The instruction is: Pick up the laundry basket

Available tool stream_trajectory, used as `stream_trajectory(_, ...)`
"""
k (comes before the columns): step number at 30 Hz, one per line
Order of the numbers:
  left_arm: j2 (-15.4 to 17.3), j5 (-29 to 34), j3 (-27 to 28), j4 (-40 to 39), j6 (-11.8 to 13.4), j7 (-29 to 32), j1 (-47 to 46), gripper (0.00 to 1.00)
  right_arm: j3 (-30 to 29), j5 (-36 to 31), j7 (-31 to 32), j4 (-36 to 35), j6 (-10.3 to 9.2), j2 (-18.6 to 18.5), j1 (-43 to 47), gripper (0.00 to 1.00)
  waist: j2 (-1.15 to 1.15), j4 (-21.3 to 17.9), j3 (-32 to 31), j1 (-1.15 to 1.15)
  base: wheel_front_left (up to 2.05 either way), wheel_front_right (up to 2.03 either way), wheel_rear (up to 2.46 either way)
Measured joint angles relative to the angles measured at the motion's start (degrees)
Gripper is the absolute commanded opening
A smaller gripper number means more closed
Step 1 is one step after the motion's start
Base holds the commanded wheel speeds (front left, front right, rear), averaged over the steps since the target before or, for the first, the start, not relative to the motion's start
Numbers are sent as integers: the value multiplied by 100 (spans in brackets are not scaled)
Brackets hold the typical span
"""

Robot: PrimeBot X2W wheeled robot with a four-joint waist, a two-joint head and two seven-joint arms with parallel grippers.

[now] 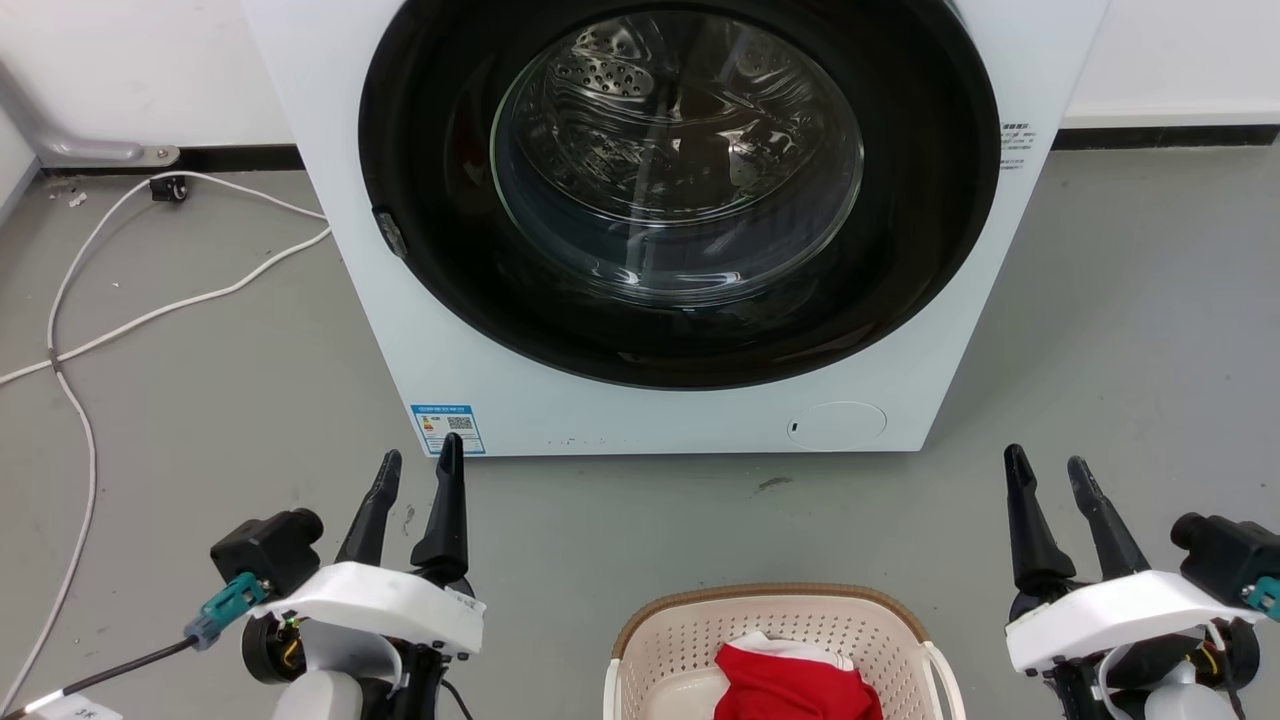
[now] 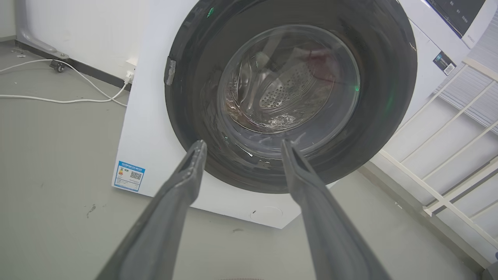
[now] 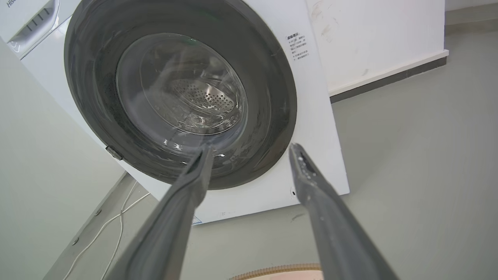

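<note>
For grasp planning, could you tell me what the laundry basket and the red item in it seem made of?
The laundry basket looks like matte cream plastic, given its regular perforations; its brown woven-look rim may be plastic too. The red item looks like soft fabric: it bunches.

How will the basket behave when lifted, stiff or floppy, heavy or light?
The basket looks like moulded perforated plastic, so probably stiff and light. The red cloth inside should add little weight. Lifted by one handle, it would likely tilt.
</note>
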Motion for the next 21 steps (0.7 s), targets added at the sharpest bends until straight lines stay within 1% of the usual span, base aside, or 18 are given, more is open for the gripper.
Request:
stream_trajectory(9, 1, 599, -81, 111, 51, -144, -56, 100, -5, -688, 21, -48, 0, 0, 14, 100, 0, 18, -8, 0, 0, 0, 0)
stream_trajectory(21, 4, 1303, -158, 275, 127, -294, -113, 100, -73, -1328, 47, -79, 0, 1, 66, 100, 0, 48, -24, 0, 0, 0, 0)
